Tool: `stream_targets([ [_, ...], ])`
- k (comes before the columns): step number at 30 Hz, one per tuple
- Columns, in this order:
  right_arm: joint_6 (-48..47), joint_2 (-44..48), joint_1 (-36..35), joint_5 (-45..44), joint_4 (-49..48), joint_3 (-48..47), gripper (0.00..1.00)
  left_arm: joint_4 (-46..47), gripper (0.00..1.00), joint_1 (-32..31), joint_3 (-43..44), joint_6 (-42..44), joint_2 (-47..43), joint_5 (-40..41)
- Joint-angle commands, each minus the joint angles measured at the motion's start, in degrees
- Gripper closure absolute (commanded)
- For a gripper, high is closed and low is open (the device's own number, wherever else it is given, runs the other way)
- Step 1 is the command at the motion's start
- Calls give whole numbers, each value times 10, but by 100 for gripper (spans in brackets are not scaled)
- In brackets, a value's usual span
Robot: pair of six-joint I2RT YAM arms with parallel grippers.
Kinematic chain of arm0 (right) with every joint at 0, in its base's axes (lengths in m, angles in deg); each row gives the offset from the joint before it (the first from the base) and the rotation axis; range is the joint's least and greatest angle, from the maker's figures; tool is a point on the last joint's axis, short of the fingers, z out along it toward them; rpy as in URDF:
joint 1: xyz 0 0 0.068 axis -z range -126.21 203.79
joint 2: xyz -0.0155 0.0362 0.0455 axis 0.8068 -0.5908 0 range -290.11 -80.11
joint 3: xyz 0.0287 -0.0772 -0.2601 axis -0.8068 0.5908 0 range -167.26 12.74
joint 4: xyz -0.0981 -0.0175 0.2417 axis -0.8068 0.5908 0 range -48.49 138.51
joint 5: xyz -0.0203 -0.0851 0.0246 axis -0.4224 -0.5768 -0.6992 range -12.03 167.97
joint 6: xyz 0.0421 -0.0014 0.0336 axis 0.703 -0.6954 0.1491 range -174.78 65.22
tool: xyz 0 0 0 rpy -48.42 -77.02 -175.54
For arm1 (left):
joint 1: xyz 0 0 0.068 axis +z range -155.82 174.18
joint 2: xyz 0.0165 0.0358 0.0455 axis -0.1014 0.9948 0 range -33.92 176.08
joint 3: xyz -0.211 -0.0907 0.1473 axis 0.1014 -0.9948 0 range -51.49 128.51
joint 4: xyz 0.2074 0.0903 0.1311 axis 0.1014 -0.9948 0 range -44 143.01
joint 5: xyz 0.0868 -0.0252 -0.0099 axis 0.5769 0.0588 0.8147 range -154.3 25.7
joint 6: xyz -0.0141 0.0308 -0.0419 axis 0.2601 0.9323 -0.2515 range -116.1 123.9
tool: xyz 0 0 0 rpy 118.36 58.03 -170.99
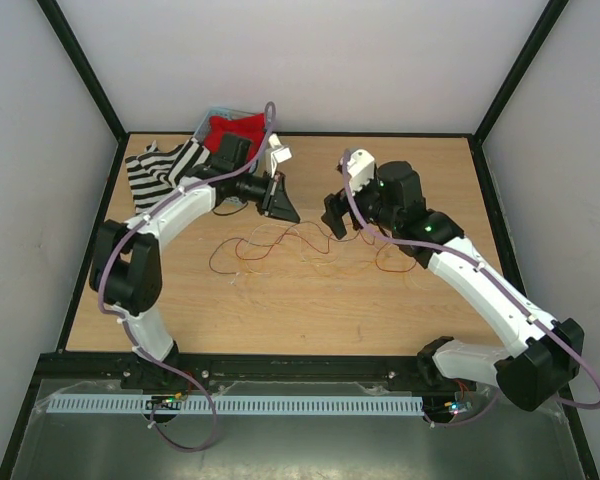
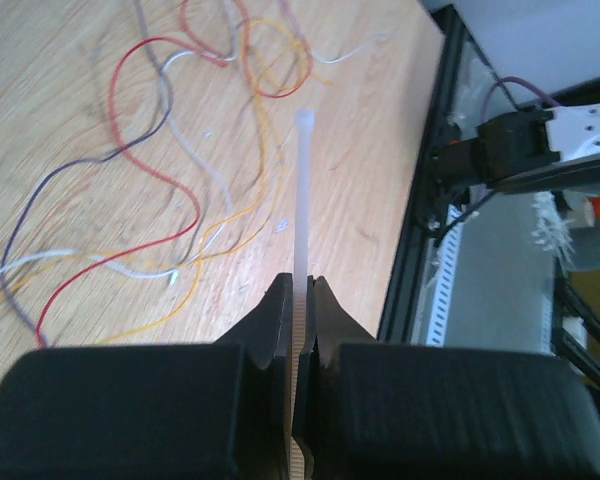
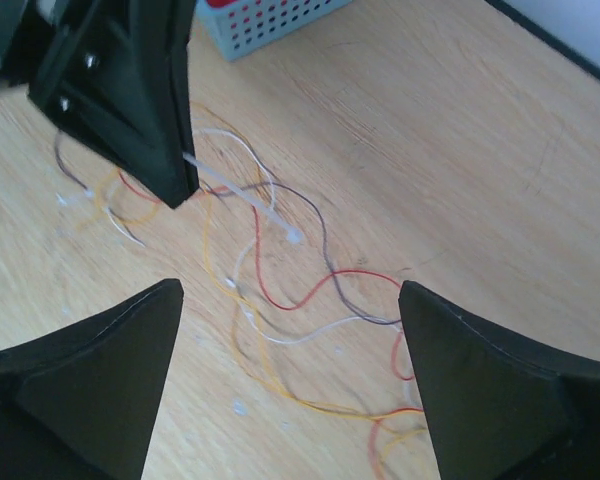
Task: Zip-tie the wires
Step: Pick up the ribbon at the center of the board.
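Note:
The wires (image 1: 270, 245) lie in loose red, orange, dark and pale loops on the wooden table between the two arms. A whitish zip tie (image 2: 302, 190) sticks out straight from my left gripper (image 2: 302, 285), which is shut on it and hovers above the wires (image 2: 117, 95). In the top view the left gripper (image 1: 283, 205) is over the bunch's left half and the right gripper (image 1: 335, 225) is just to its right. My right gripper (image 3: 290, 287) is open and holds nothing, with the wires (image 3: 291, 308) below it. The zip tie (image 3: 250, 200) points towards it from the left gripper (image 3: 130, 90).
A light blue basket (image 1: 212, 112) holding a red cloth (image 1: 235, 128) stands at the table's back left, beside a black-and-white striped cloth (image 1: 160, 170). The basket's corner (image 3: 270, 20) shows in the right wrist view. The black table frame (image 2: 420, 230) runs along the near edge.

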Motion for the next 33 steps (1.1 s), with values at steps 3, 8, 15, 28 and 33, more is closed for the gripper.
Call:
stream_targets([
  [3, 278, 33, -2, -59, -75, -10, 1, 109, 100, -3, -81, -59, -101, 116],
  [8, 456, 62, -2, -44, -211, 100, 1, 192, 100, -27, -163, -77, -172, 180],
  [15, 593, 57, -3, -26, -327, 164, 1, 253, 100, -89, -239, -53, -233, 244],
  [28, 605, 52, -3, -47, -291, 164, 7, 263, 100, -121, -261, -36, -279, 320],
  [33, 603, 54, -4, -51, -289, 166, 7, 266, 100, -128, -264, -32, -285, 339],
])
